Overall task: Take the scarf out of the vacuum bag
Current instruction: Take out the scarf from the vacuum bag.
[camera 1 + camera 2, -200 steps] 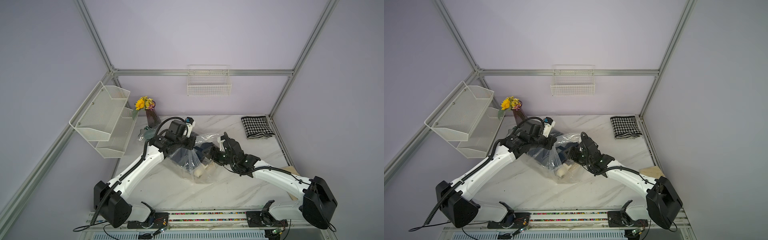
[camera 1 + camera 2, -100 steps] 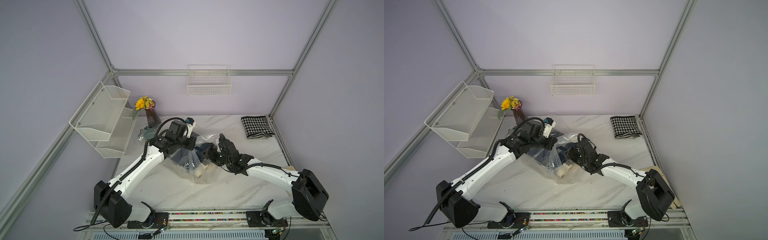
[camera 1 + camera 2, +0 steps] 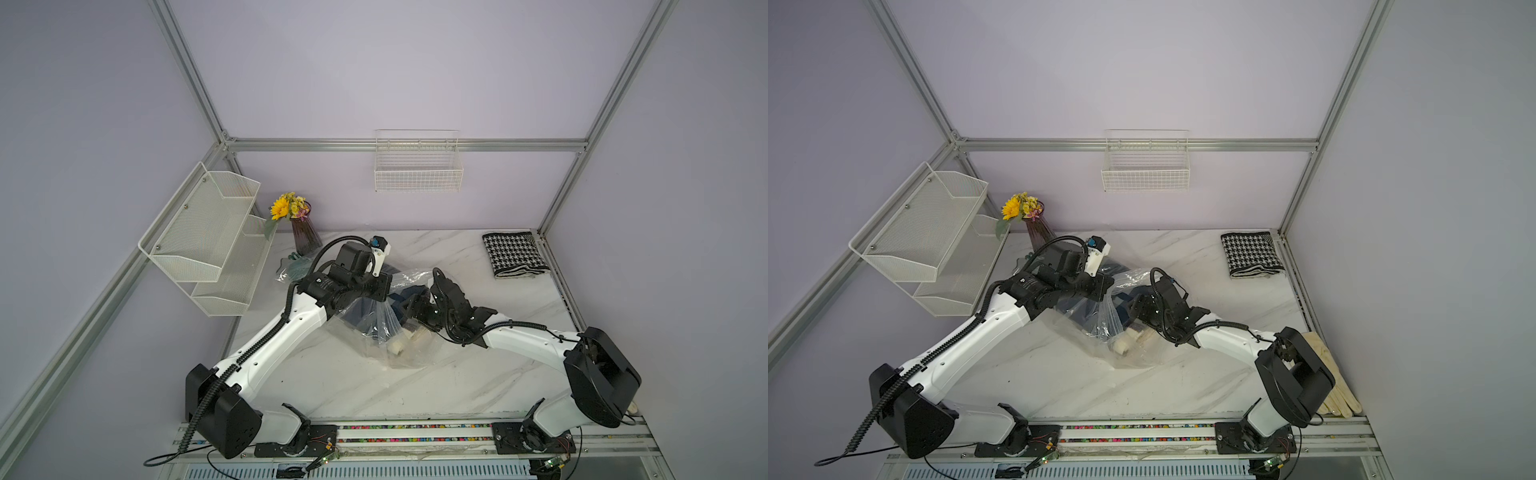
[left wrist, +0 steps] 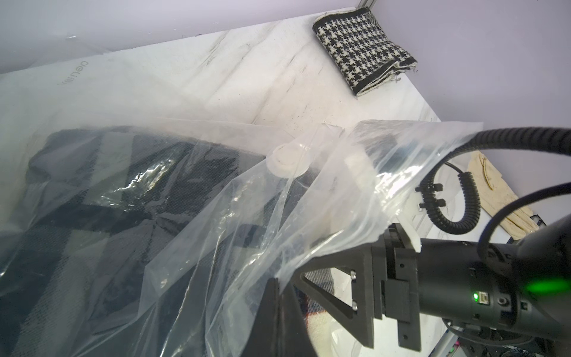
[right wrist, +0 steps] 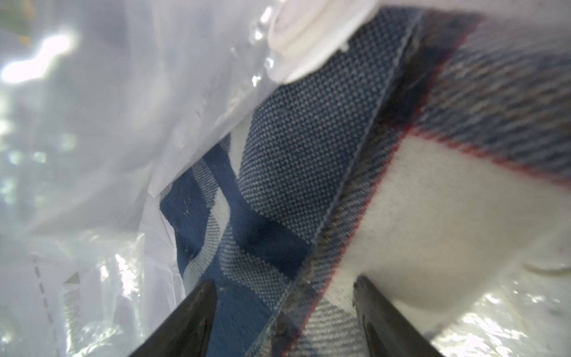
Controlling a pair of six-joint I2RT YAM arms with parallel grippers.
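Note:
The vacuum bag [image 3: 376, 332] is clear crinkly plastic lying mid-table in both top views, with a round white valve cap [image 4: 287, 162]. Inside it lies the scarf [image 5: 278, 154], a blue, white and red plaid fold, also seen through the plastic [image 3: 1125, 309]. My left gripper [image 4: 279, 279] is shut on the bag's upper edge and holds that film lifted. My right gripper [image 5: 285, 280] is inside the bag's mouth, open, its two dark fingers [image 5: 197, 312] standing on either side of the scarf's folded edge.
A folded black-and-white houndstooth cloth [image 3: 515, 255] lies at the back right corner. A flower vase [image 3: 305, 239] and a white mesh shelf [image 3: 208, 241] stand at the back left. A wire basket [image 3: 417, 166] hangs on the back wall. Cream gloves [image 3: 1329, 374] lie by the right arm's base.
My right arm has pushed leftward, deeper into the bag's mouth, with its jaws kept wide. The left gripper has held the bag's edge in place.

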